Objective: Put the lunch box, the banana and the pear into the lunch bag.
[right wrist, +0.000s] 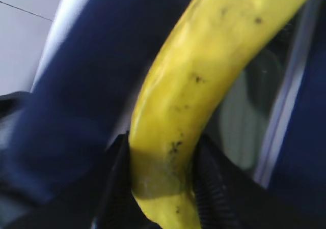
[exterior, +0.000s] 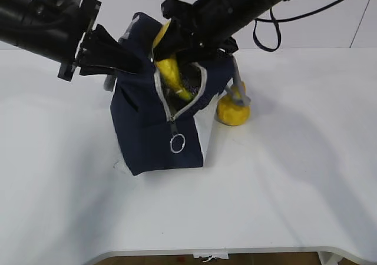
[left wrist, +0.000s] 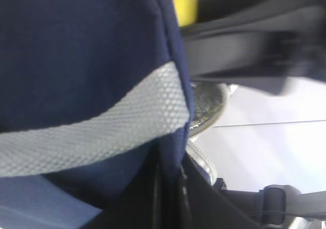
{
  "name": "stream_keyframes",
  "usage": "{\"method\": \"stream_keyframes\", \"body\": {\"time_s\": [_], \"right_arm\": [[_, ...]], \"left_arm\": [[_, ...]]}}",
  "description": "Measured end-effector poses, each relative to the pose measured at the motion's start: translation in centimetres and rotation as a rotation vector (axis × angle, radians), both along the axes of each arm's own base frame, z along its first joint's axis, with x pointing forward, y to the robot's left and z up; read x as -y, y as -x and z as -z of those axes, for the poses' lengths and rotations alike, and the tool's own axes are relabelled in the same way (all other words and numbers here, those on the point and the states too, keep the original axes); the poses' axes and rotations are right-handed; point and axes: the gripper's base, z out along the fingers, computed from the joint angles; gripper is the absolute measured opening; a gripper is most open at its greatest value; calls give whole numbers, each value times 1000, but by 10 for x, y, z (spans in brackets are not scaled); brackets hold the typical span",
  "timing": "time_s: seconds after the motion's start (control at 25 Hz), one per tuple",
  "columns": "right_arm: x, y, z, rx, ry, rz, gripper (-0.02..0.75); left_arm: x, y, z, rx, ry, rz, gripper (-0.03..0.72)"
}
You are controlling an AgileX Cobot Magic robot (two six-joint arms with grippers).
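My left gripper (exterior: 126, 62) sits at the far left of the exterior view, its black fingers pressed together and pinching the upper left edge of the lunch bag (exterior: 141, 129). From my left wrist camera I see mostly navy fabric (left wrist: 76, 46) up close, with a grey webbing handle (left wrist: 102, 132) running across it and a bit of yellow at the top edge.

The lunch bag stands upright near the middle of the white table (exterior: 294, 188). Its grey zipper (exterior: 177, 106) is parted at the top, and the metal ring pull (exterior: 178, 143) hangs down against the front face, beside the white end panel (exterior: 205, 136).

My right gripper (exterior: 174, 44) reaches in from the upper right and hangs over the bag's opening, clamped around the banana (exterior: 171, 76). In my right wrist view the two black fingers (right wrist: 214, 188) squeeze the banana (right wrist: 188, 86) from both sides near one end, and the rest of the fruit curves away toward the bag's dark inside. In the exterior view its lower end dips between the zipper edges.

Further right, the pear (exterior: 233, 112) lies on the table just beside the bag's right end, with a grey handle strap (exterior: 238, 88) draped over it.

The lunch box is the navy lunch bag itself
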Motion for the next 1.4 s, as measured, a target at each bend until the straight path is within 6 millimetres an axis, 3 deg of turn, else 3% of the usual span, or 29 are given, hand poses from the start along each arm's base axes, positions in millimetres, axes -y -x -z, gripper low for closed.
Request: {"method": "stream_keyframes", "body": {"time_s": [0.24, 0.36, 0.52, 0.6, 0.88, 1.12, 1.4], "right_arm": [[-3, -8, 26, -50, 20, -3, 295], [-3, -6, 26, -63, 25, -27, 337], [-1, -4, 12, -48, 70, -91, 470], [1, -2, 4, -46, 106, -116, 492], [22, -14, -28, 77, 368, -8, 506], [45, -22, -25, 94, 597, 138, 506], [68, -30, -23, 85, 654, 209, 506]], "left_arm": [[0, -1, -1, 2, 11, -14, -4], [0, -2, -1, 7, 7, -25, -4], [0, -3, -1, 9, 6, -29, -4], [0, -3, 0, 10, 1, -28, -4], [-3, -1, 6, 25, -74, 5, -4], [-11, 6, 17, 24, -233, 92, -4], [-32, 5, 21, -55, -292, 68, -4]]}}
